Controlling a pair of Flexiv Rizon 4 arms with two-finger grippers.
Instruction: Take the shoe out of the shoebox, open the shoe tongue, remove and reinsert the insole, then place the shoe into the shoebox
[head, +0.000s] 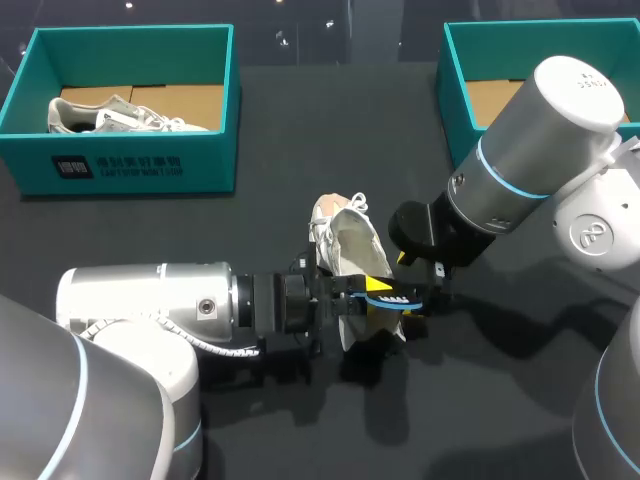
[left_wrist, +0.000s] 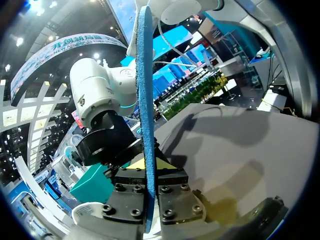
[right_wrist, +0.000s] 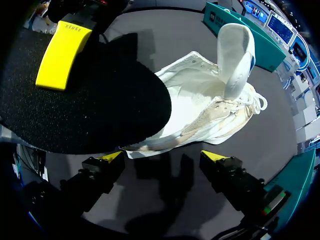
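The left claw (left_wrist: 149, 167) is clamped on the insole (left_wrist: 144, 90). Its two yellow-tipped fingers press the insole's flat faces from both sides, so in the left wrist view the insole stands edge-on, rising straight up from the fingers. In the right wrist view the insole's dark face hangs just beside and above the shoe (right_wrist: 200, 105), clear of the opening.

The right claw (right_wrist: 162, 159) is open and holds nothing. Its fingers are spread wide at the heel end of the shoe and do not appear to touch it. The shoe lies on the bench (head: 280, 120) between the two arms, with its tongue (right_wrist: 236, 50) pulled up and forward, so the mouth is wide open and the bare inside shows.

At the back of the bench, the left-hand shoebox (head: 130, 165) holds a second shoe (head: 110, 115). The right-hand shoebox (head: 460, 80) is partly hidden behind the right arm.

I judge that the insole is out and the reinsertion step is beginning. The next move calls for tilting the insole toe-first toward the mouth and sliding it in under the raised tongue. The right claw will likely need to steady the heel so the light shoe does not skid or tip.
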